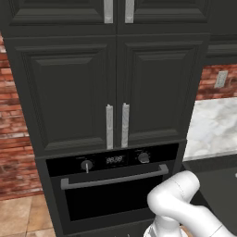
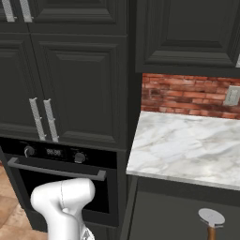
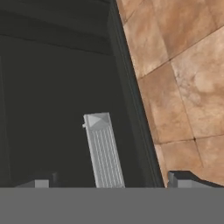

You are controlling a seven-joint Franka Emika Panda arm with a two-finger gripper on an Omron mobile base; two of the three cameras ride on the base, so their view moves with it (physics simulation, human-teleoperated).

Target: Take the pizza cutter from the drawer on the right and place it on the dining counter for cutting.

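The pizza cutter lies in the open drawer at the lower right, its silver wheel toward the wall and its brown handle toward me. In the hand view my gripper is open, its two grey fingertips set wide apart on either side of a ribbed silver drawer handle on a dark panel. Nothing is held between them. The white arm bends low in front of the oven. The dining counter is out of view.
A marble-topped counter runs along the brick wall above the drawer. Tall dark cabinets and a built-in oven with a bar handle stand to the left. Brown tiled floor lies beside the dark panel.
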